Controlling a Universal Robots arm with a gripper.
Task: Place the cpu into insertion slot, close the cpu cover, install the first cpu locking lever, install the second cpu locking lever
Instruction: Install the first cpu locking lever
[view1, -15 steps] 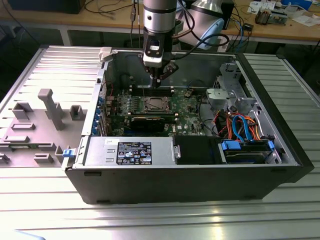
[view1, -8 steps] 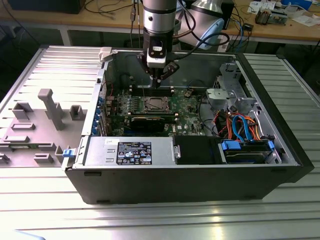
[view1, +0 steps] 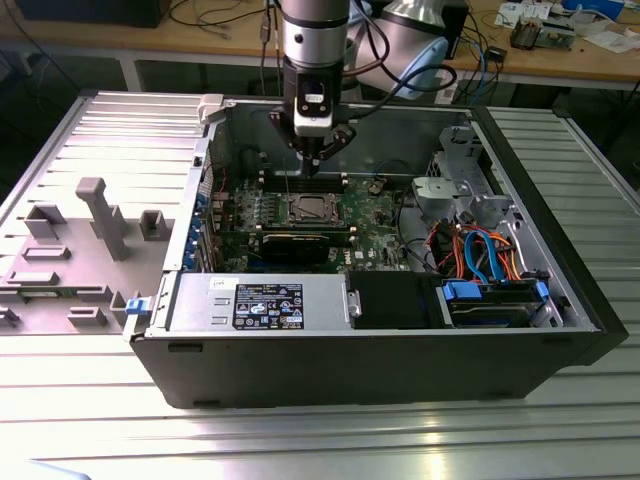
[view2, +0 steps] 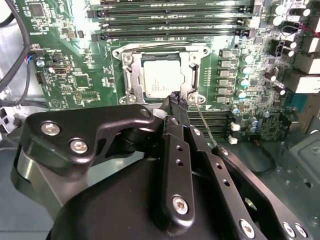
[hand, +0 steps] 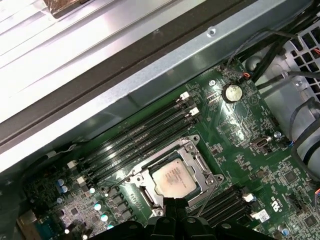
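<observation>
The small flat square silvery-grey-topped cpu (view2: 161, 80) is seated in the square metal-rimmed insertion slot (view1: 308, 210) of the green motherboard (hand: 240, 135), the thin silvery frame-shaped cpu cover (view2: 131, 82) is lowered around it, and the black gripper (view1: 315, 166), fingers drawn together on nothing, is held at the slot's twelve o'clock in the exterior view.

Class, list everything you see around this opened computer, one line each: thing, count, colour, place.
computer case: one, dark grey, open on the ribbed metal table
motherboard: one, green, inside the case
cpu: one, silvery, in the insertion slot
cpu cover: one, silvery, down around the cpu
memory slots: several, black, beside the slot
cables: several, orange, blue and red, exterior view's right
moulded tray: one, grey, exterior view's left
arm: one, silver-grey, above the motherboard
hand: one, black, shut, near the slot's edge
</observation>
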